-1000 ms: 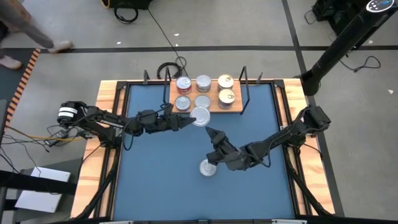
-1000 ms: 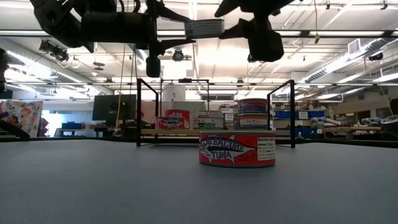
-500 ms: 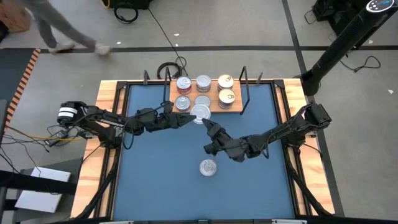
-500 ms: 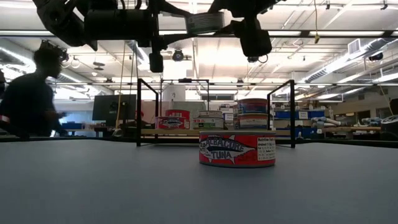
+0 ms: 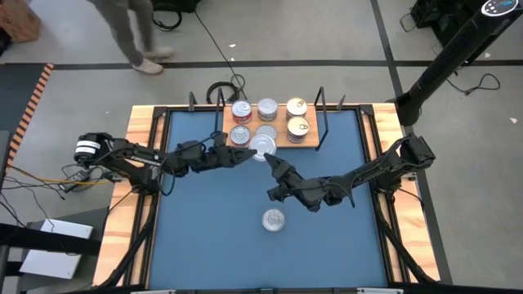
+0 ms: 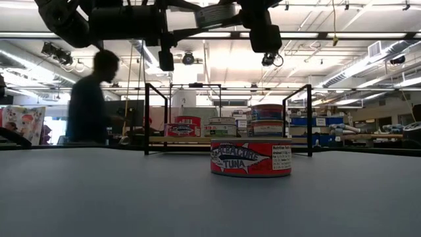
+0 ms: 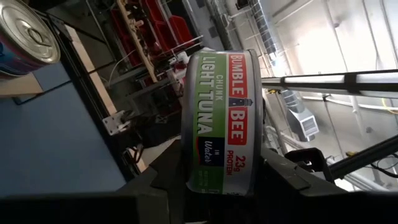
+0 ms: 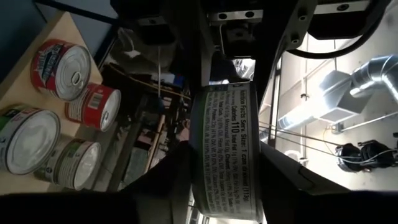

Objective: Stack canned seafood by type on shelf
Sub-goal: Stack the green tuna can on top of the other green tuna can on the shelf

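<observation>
A Bumble Bee tuna can (image 7: pixel 221 124) hangs in the air over the shelf's near edge, where the high view shows its silver lid (image 5: pixel 263 147). My left gripper (image 5: pixel 255 151) reaches it from the table's left and my right gripper (image 5: pixel 270 164) from the near right, and both are shut on it. The wooden shelf (image 5: pixel 315 140) carries several tins standing on their bases: red-sided ones (image 5: pixel 240 110), silver ones (image 5: pixel 267 109) and gold-topped ones (image 5: pixel 296 107). One red tuna can (image 6: pixel 250 157) stands alone on the blue table (image 5: pixel 204 229). My left gripper pinches the can between its two fingers (image 7: pixel 155 193), one on each flat face, at the rim part nearest the wrist (image 7: pixel 214 183). It comes in about level from the table's left. The can is lifted clear, roughly level, lid up. My right gripper has the same can between its two fingers (image 8: pixel 168 180), one on each flat face, at the rim part opposite the left gripper (image 8: pixel 227 199). It comes in about level from the near right. The can stays clear of shelf and table.
Black wire uprights (image 5: pixel 322 106) stand at the shelf's two ends. A wooden rim (image 5: pixel 139 163) frames the table. A person (image 6: pixel 89 99) walks past beyond the far edge. Open blue surface lies along the near and left sides.
My right gripper was already beside the can in my left gripper and has risen a little and shifted slightly toward the far edge, rolling as it went; its fingers now flank that can. The person has walked to the right behind the table.
</observation>
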Tool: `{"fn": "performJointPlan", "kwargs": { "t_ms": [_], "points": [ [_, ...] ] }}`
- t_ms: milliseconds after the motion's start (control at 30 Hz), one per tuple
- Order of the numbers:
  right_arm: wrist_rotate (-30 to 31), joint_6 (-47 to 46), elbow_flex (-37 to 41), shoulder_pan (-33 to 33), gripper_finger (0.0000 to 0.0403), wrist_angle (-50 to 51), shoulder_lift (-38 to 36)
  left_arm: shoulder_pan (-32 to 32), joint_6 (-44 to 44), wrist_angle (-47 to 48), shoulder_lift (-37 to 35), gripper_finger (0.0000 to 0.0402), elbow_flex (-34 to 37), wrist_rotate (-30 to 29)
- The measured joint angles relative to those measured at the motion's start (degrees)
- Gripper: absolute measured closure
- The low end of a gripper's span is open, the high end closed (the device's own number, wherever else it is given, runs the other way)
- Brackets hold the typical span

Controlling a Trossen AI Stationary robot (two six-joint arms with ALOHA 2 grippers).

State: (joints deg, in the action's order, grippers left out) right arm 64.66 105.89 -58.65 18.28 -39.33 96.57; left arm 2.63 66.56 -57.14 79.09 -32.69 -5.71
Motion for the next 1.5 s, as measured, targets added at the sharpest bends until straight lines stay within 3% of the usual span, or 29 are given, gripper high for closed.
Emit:
{"fn": "performJointPlan", "kwargs": {
  "t_ms": [200,400,533,900,1200,1333,1500],
  "points": [
    [0.1,0.1,0.0,0.0,0.0261,0.0,0.0,0.0,-1.3,-0.6,0.1,0.0255,0.0,0.9],
    [-1.5,-1.7,0.0,-0.1,0.0261,-0.6,0.0,0.0,-7.4,-0.9,0.2,0.0169,0.0,3.5],
    [-1.3,-2.0,-0.1,0.0,0.0260,-0.9,0.0,0.0,-11.3,-1.8,0.2,0.0132,0.0,3.7],
    [0.1,-5.8,-0.2,-1.2,0.0258,-2.3,0.0,1.7,-29.0,-1.8,-0.9,0.0120,0.1,4.3],
    [1.5,-19.6,-0.2,-5.4,0.0257,4.5,-0.1,1.8,-47.1,9.6,-5.1,0.0119,0.2,-4.8],
    [-2.2,-31.0,-0.2,-7.5,0.0257,14.3,-0.1,0.9,-51.5,12.1,-7.6,0.0119,0.2,-6.1],
    [-9.6,-46.5,-0.2,-11.6,0.0257,28.8,-0.1,-2.1,-57.7,17.8,-11.8,0.0119,0.2,-12.9]
  ]
}}
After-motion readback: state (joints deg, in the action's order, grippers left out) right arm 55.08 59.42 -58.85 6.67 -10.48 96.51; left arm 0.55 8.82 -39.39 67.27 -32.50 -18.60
